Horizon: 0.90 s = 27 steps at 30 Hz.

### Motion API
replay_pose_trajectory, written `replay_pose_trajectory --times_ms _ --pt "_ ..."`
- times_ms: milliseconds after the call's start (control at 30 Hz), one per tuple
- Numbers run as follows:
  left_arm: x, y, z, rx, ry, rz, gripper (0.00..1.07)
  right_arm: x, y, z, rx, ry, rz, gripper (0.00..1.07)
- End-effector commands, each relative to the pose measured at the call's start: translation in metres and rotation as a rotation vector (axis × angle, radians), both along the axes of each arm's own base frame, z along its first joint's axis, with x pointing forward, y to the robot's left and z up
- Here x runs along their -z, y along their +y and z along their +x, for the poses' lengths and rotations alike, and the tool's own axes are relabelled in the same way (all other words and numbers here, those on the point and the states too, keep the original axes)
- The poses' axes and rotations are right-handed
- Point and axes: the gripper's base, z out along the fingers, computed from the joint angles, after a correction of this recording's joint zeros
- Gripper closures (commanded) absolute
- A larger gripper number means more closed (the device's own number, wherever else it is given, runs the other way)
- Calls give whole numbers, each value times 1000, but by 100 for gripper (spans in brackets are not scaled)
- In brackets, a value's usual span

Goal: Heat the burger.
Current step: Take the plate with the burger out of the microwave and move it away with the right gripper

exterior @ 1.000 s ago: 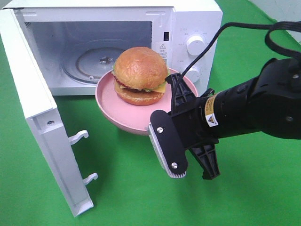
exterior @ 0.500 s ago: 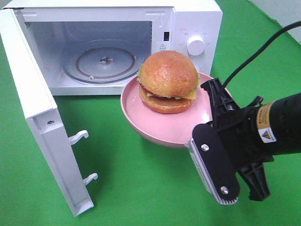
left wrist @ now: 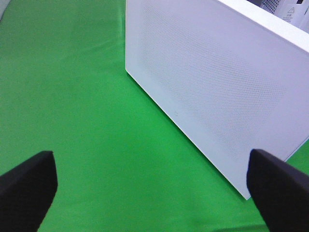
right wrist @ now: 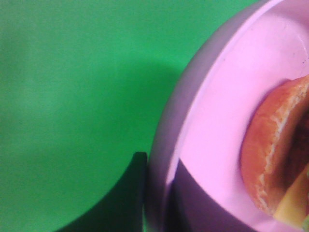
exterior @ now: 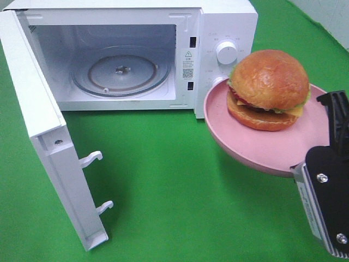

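Note:
The burger (exterior: 269,88), with glossy orange-brown bun halves, lettuce and cheese, sits on a round pink plate (exterior: 256,150). My right gripper (exterior: 322,155) is shut on the plate's near right rim and holds it in the air in front of the microwave's control panel. In the right wrist view the plate (right wrist: 217,106) and burger (right wrist: 275,154) fill the side, with one dark finger (right wrist: 128,198) under the rim. My left gripper (left wrist: 153,193) is open and empty, over green cloth beside the microwave door (left wrist: 217,87). It does not show in the exterior view.
The white microwave (exterior: 223,22) stands at the back with its door (exterior: 43,131) swung open to the left. The glass turntable (exterior: 121,71) inside is bare. Green cloth (exterior: 163,180) covers the table.
My right gripper has carried the plate and burger to the right and nearer the camera, from in front of the microwave opening to in front of the control panel.

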Motion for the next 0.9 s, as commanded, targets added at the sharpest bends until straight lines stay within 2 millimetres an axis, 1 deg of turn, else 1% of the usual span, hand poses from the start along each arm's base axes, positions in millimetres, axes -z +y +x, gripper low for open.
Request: replay_pose_trajectory --times_ms 33,67,100,133,167,233,267,300,333,367,400,467,533,600,900 --pt "1 0 0 0 -6 0 6 -9 -5 0 26 -59 22 107" --pt "1 0 0 0 -6 0 6 -9 -8 -1 69 -57 22 107" --pt "1 0 0 0 -6 0 6 -9 -8 -1 69 -57 22 107" --pt "1 0 0 0 -6 0 6 -9 -12 -1 118 -46 19 107" --pt "1 0 0 0 -6 0 6 -9 -12 -1 118 -46 19 107" --pt "1 0 0 0 -6 0 6 -8 -16 -1 185 -36 12 107" --pt "1 0 0 0 -6 0 6 -8 -16 -1 185 -36 12 107" --pt "1 0 0 0 -6 0 6 -8 -18 -1 230 -34 14 107" --pt "1 0 0 0 -6 0 6 -8 -18 -1 230 -34 14 107" --pt "1 0 0 0 -6 0 6 -8 -20 -1 275 -33 22 107" --pt "1 0 0 0 -6 0 6 -8 -20 -1 275 -33 22 107" --pt "1 0 0 0 -6 0 6 -9 -23 0 334 -38 32 107" --pt "1 0 0 0 -6 0 6 -9 -23 0 334 -38 32 107" --pt "1 0 0 0 -6 0 6 -10 -28 1 406 -57 31 107" --pt "1 0 0 0 -6 0 6 -10 -33 0 509 -64 35 107"
